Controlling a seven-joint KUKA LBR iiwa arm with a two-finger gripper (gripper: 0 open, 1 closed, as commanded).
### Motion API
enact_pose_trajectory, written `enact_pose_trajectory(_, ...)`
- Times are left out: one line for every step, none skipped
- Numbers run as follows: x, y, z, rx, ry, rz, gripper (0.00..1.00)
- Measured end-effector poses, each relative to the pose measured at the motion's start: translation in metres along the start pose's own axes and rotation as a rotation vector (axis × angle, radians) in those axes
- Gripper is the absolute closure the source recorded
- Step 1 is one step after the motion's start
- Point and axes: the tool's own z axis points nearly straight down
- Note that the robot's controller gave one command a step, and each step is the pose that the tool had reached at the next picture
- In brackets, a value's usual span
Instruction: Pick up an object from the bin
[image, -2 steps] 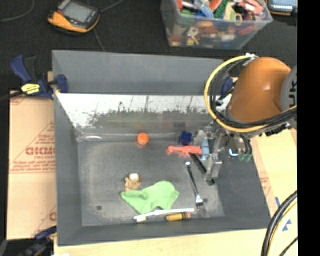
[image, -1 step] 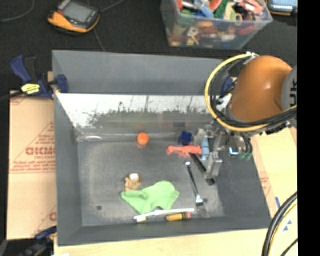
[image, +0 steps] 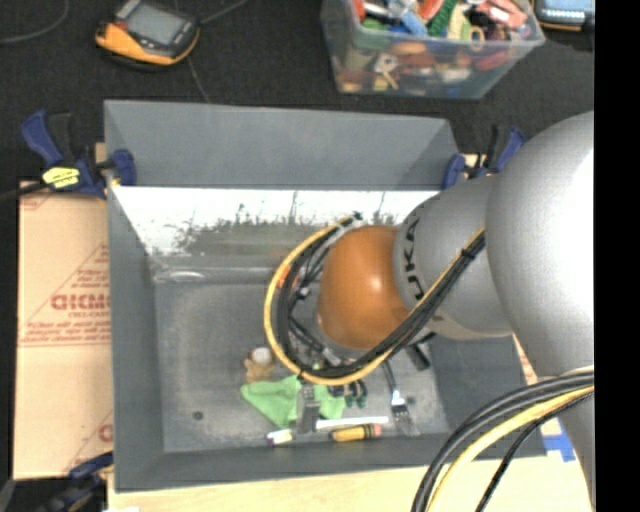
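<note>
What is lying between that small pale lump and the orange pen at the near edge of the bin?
In the camera view, a crumpled green cloth-like piece lies between the pale lump and the orange pen.

Floor (image: 250, 60): a dark, matt black surface, carpet-like in texture, reaching to the far and left edges of the view. Lighting on it is even and diffuse. At the far side, right of centre, stands a clear plastic tub (image: 430, 75), rectangular and open-topped, heaped with small, brightly coloured toys in red, green, blue and yellow. At the far left lies an orange-and-black handheld device (image: 148, 35), its grey screen facing up. The tub and the device are well apart. Walls and windows cannot be assessed from this position.
</note>
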Motion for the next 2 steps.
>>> enact_pose_trajectory(-0.013,0.058,-0.065,0.004,-0.013,0.081,0.00)
enact_pose_trajectory(0.020,0.004,-0.017,0.002,0.014,-0.046,0.00)
